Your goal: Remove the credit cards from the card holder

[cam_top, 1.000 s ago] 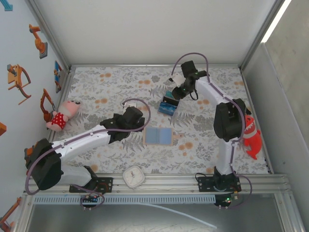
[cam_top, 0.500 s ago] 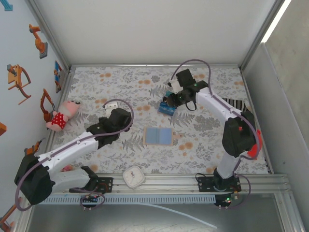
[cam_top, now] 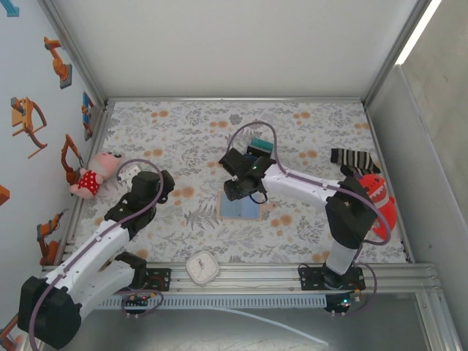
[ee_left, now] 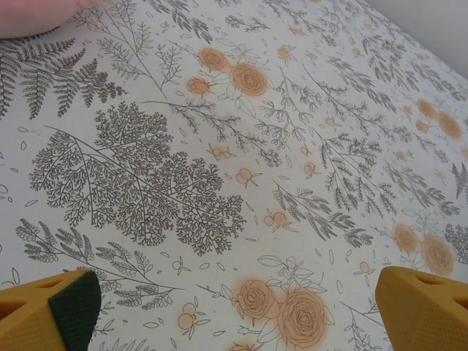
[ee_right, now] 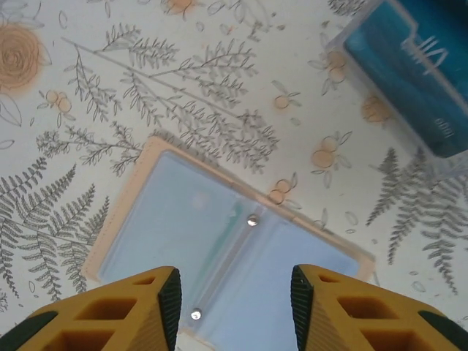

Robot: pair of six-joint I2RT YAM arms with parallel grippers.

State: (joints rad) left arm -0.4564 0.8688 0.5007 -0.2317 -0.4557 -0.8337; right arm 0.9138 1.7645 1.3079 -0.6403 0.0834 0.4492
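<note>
- The card holder (cam_top: 248, 210) lies opened flat on the flowered table cloth (ee_left: 146, 183), in the middle of the table and a little toward the near edge. Its pale blue inside faces up, so the pockets can be reached from above.
- The right gripper (ee_right: 232, 296) hangs directly over the far part of the holder. Its yellow fingers (ee_right: 139, 307) are apart and nothing is between them. I judge it stands this way to come down on the middle fold, where a thin greenish line and two small metal studs are seen.
- I cannot tell from these views whether any card is inside the pockets; the inside looks almost smooth.
- The left gripper (ee_left: 234, 292) is wide open and empty. It points at bare cloth on the left side, well apart from the holder, so it does not block the right arm.
- A teal block (cam_top: 259, 145) in a clear case rests just beyond the holder, on the far side, near but apart from it.
- A pink plush doll (cam_top: 95, 174) lies at the left edge, and a striped sock (cam_top: 352, 157) and a red toy (cam_top: 379, 205) lie at the right edge.
- A white clock (cam_top: 202, 267) sits at the near rail. None of these stands in the way; only the flatness of the holder may make the pinch difficult.
</note>
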